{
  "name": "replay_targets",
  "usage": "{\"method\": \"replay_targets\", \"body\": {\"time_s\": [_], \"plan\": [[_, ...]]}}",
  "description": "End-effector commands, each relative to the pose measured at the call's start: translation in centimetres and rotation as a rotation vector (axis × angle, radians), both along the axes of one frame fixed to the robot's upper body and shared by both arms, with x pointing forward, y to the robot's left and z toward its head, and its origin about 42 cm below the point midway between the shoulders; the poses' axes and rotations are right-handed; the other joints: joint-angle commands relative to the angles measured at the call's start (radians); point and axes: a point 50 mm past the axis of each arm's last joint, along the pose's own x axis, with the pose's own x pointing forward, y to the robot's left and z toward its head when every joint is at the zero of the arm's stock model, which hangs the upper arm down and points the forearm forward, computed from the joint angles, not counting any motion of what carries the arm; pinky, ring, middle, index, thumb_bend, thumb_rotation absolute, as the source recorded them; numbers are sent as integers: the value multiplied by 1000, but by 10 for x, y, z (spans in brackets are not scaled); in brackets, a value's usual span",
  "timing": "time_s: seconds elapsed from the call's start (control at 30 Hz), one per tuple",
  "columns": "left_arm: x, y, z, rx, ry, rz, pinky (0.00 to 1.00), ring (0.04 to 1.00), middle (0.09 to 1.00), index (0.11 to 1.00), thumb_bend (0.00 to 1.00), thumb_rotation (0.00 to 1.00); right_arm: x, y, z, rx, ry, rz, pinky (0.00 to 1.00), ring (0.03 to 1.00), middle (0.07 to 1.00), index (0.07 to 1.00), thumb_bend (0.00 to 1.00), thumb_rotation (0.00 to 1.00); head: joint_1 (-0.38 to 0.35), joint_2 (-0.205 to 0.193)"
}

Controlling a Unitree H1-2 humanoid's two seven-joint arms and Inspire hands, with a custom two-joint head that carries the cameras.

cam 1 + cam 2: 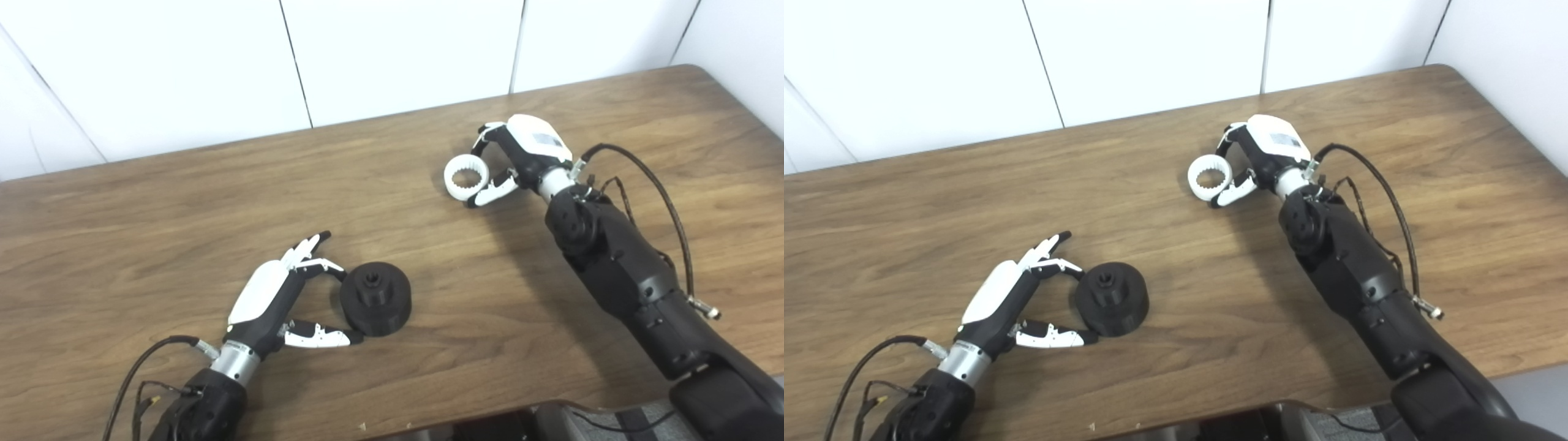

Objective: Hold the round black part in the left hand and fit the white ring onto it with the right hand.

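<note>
I think I am at the grabbing step, and the fitting has not begun. My left hand [269, 303] lies low on the wooden table [153, 214], right next to the round black part [375, 298]. The fingers [318, 266] curl over the far side of the part and the thumb [318, 335] reaches along the near side. They are spread around it and look like they just touch its wall, but they have not squeezed shut, so I call this hand open and holding nothing. The black part sits flat on the table with its little hub pointing up.

My right hand [1258, 162] is far off, near the back of the table. It is pinching the white ring [1208, 177] between its fingers and thumb. The ring has little teeth inside and it lies flat with its hole facing up. It is still resting on the wood.

Next I think I must close my left hand on the black part and lift it. Then I must carry the ring across, keep it flat, and line up its hole with the hub.
</note>
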Motion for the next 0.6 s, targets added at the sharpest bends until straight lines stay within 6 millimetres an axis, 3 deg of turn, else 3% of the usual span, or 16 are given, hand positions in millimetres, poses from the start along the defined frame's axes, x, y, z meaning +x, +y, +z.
{"method": "replay_targets", "body": {"time_s": [0.0,0.37,0.57], "plan": [[7,-2,12,-9,-53,-2,1000,1000,1000,603,946,301,5,3,32,17,-133,29,891,888,859,490,519,154,-1,2],[9,-3,12,-19,-57,-1,1000,1000,1000,599,949,293,-6,12,66,78,-238,79,925,900,869,491,516,155,6,4],[9,-5,13,-11,-58,-2,1000,1000,1000,601,944,293,-14,17,84,99,-291,118,841,885,858,490,518,156,15,7]]}}
